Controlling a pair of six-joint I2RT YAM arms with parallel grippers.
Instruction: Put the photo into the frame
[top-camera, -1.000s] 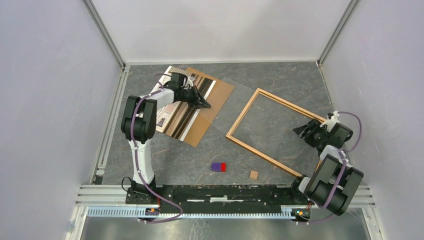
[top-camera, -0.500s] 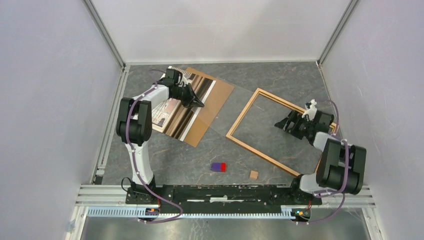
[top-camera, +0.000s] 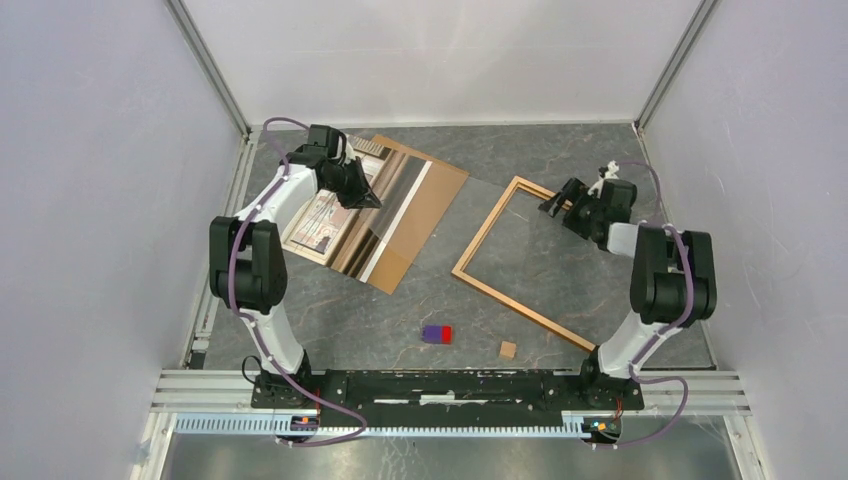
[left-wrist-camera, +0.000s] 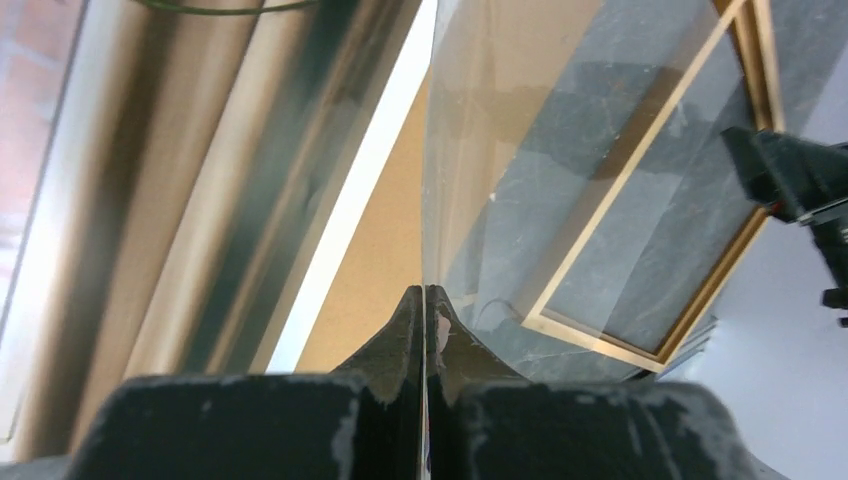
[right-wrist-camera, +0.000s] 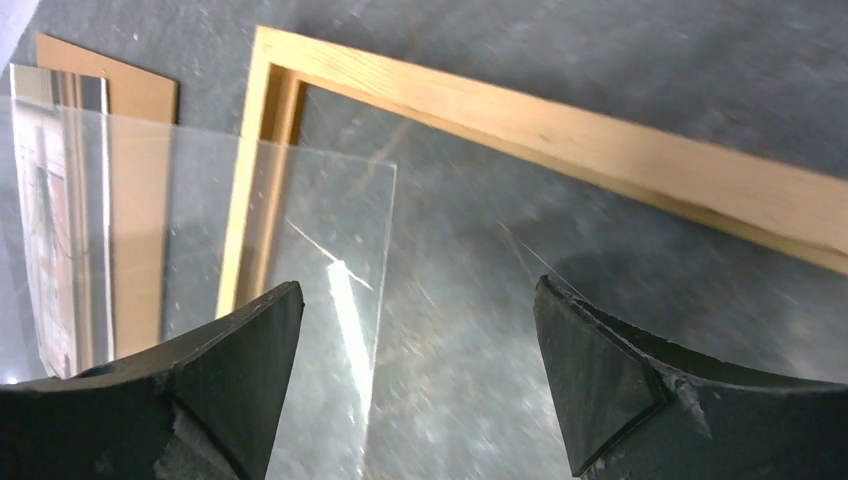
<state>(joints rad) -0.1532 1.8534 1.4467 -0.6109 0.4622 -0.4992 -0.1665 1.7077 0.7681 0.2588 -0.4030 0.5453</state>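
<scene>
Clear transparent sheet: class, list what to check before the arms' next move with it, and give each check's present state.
1. Left gripper shut on the clear transparent sheet: ok.
2. Right gripper open: ok.
3. Sheet corner within its jaws: not ok.
4. Light orange-brown wooden frame lying flat: ok.
5. Glossy window photo in frame: not ok, it lies on the plain brown backing board.

The dark marbled table (top-camera: 560, 150) carries the frame (top-camera: 522, 309) flat at right, the photo (top-camera: 320, 215) overlapping a brown backing board (top-camera: 445, 185) far left, a purple-red block (top-camera: 437, 333) and a wooden cube (top-camera: 508, 349) nearer
</scene>
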